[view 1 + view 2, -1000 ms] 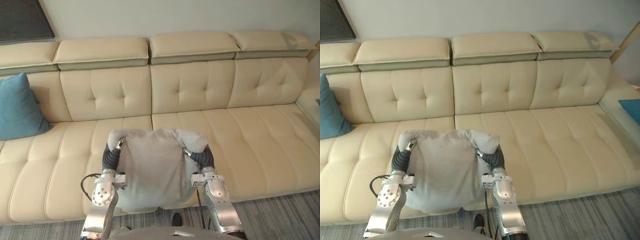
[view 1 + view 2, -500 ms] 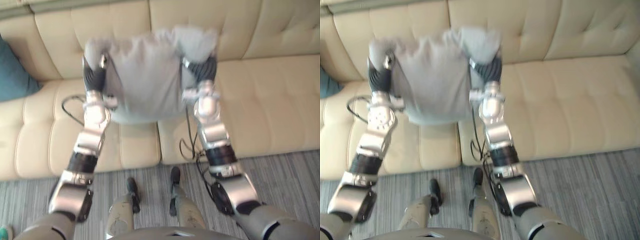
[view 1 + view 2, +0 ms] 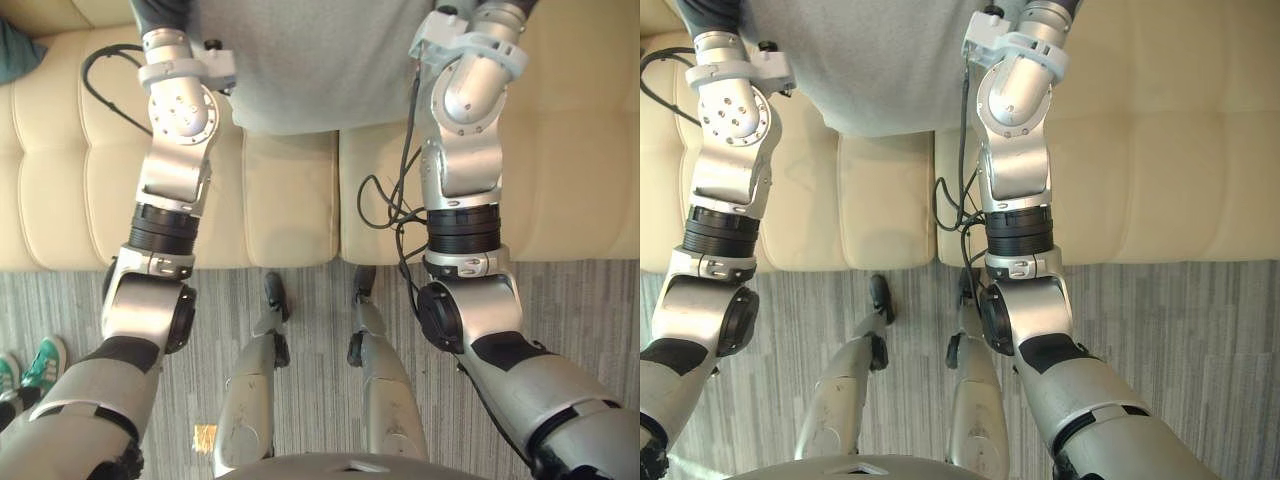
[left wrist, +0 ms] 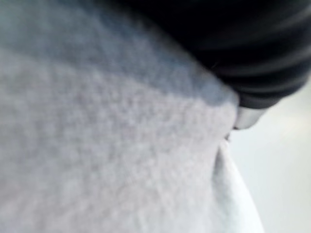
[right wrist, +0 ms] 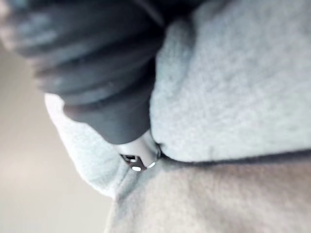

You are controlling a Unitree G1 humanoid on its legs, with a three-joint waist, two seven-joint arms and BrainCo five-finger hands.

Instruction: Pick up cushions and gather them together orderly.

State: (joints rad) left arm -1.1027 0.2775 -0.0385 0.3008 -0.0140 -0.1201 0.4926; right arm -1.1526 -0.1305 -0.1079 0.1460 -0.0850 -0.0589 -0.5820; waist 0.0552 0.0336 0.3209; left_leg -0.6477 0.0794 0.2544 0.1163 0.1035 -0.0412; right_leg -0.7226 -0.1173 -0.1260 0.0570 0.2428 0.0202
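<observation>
A grey cushion (image 3: 320, 60) hangs between my two forearms, above the front of the cream sofa seat (image 3: 285, 200). Its lower edge sags just over the seat. My left hand (image 4: 252, 53) lies against one side of it, with the grey fabric (image 4: 97, 145) pressed close under the dark ribbed cover. My right hand (image 5: 107, 73) sits at the other side, where the cushion (image 5: 233, 87) bulges round it. A teal cushion (image 3: 14, 52) lies on the sofa at the far left.
The sofa's front edge (image 3: 560, 255) runs across the view, with grey striped carpet (image 3: 590, 310) below it. A person's green and white shoes (image 3: 40, 365) stand on the carpet at the lower left.
The camera has tilted down, so the sofa back is out of view and the carpet shows. The grey cushion stays between both arms and has moved further in over the seat.
</observation>
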